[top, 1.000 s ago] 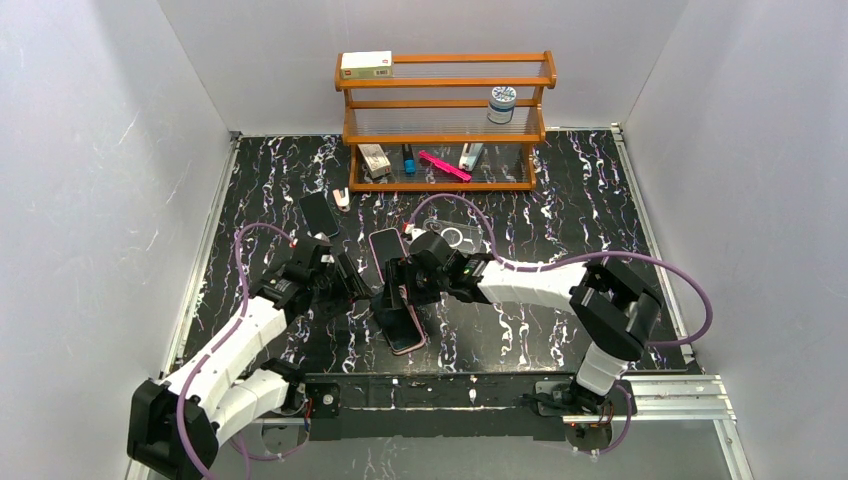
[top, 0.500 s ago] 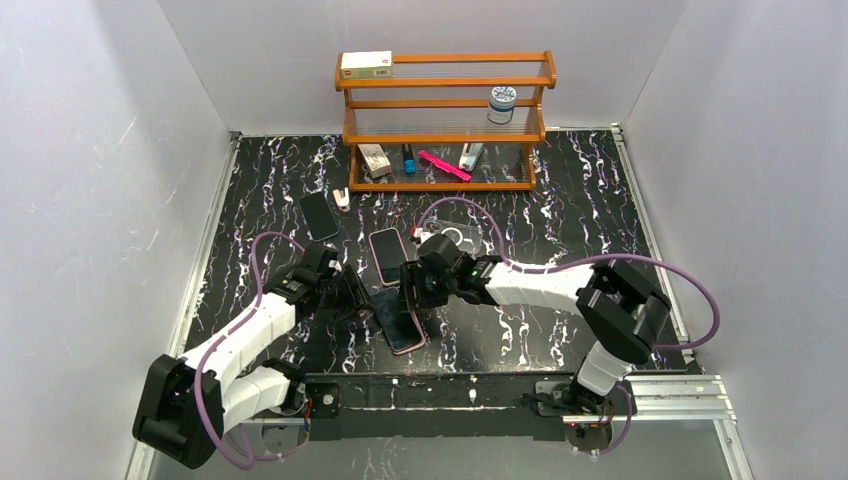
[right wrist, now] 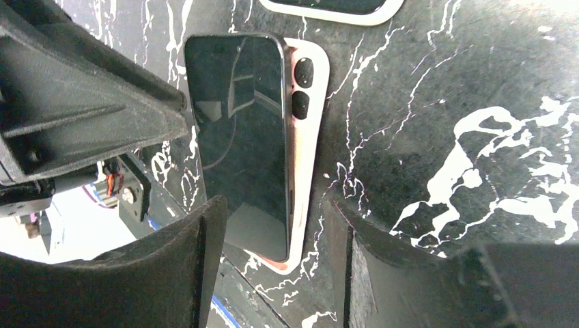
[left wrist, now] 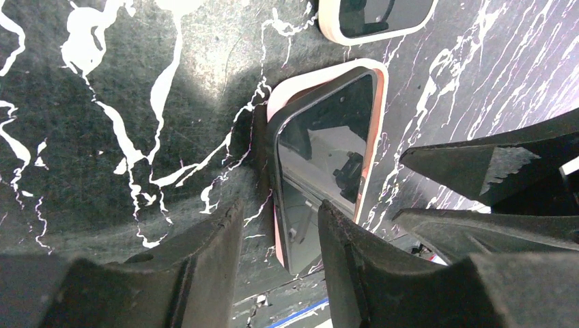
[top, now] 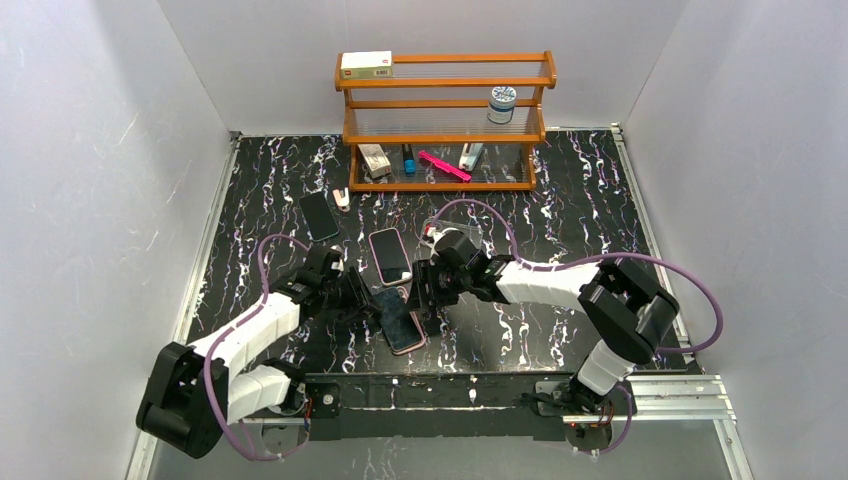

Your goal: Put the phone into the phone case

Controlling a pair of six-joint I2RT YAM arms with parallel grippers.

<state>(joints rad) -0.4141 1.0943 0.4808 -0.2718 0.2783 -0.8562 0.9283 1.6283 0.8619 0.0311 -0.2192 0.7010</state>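
Observation:
A dark phone [top: 397, 316] lies askew on top of a pink phone case [top: 406, 343] near the front middle of the table. In the right wrist view the case [right wrist: 311, 102] juts out beside the phone [right wrist: 239, 137], showing its camera cut-outs. My left gripper [top: 368, 303] is low at the phone's left side. Its jaws [left wrist: 276, 239] are open, straddling the phone's [left wrist: 328, 157] long edge and the case rim [left wrist: 300, 85]. My right gripper [top: 425, 300] is at the phone's right side. It is open [right wrist: 273, 253] over the phone's near corner.
A second phone in a pink case [top: 388, 255] lies just behind, and a black phone [top: 319, 214] with a small white item [top: 341, 198] further back left. A wooden shelf [top: 445, 120] with small items stands at the back. The arm bases and a metal rail [top: 660, 395] line the front edge.
My left gripper has slid right and forward to the phone's edge, its jaws narrowing. My right gripper has shifted right and lower beside the phone, jaws narrower too. The phone has hardly moved.

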